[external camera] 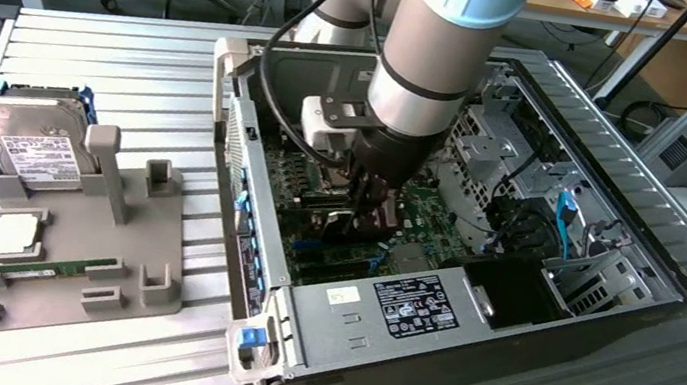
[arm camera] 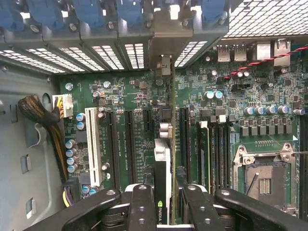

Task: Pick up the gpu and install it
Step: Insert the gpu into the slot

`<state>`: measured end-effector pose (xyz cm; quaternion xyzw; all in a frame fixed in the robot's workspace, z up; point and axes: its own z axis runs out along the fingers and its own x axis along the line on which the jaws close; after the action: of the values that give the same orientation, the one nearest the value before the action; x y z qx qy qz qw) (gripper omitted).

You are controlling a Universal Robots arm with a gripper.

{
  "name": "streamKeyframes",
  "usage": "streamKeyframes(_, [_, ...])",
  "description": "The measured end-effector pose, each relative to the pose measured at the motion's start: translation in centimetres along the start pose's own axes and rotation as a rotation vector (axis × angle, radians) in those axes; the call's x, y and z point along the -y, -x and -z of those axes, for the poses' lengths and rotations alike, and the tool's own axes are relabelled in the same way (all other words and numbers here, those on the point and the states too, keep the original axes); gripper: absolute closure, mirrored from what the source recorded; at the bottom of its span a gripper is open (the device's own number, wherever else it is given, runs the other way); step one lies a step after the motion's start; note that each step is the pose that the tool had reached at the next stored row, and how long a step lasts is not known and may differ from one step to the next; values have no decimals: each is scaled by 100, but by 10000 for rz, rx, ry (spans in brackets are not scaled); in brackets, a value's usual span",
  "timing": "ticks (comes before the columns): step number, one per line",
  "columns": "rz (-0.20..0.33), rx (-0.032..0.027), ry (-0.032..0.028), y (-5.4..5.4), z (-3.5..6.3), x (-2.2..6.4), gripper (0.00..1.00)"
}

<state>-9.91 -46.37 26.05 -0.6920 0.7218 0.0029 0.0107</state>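
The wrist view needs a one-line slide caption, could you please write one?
Claw shut on the gpu, holding it edge-on above the motherboard slots inside the open computer case.

Even, bright light falls from overhead across the slatted tabletop, casting soft shadows. The open computer case is dimmer inside, darkest beside the end effector. In the wrist view the green board is sharp, with pale glare on the vent slots.

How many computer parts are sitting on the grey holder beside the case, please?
3 on the grey holder: the hard drive stands upright at the back, the processor lies flat in front of it, the green memory stick nearest the camera. None seems hidden.
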Motion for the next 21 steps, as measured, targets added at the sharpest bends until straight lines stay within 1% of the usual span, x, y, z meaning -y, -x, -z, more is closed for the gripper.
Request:
streamKeyframes(3, [89,2,2,1,2,1,73])
streamKeyframes(11, [92,0,-1,7,16,-8,73])
streamKeyframes(13, [91,4,-12,11,21,-17,73])
streamKeyframes(16, [92,4,-72,9,22,-64,73])
streamKeyframes(21, [81,6,-76,10,23,-66,73])
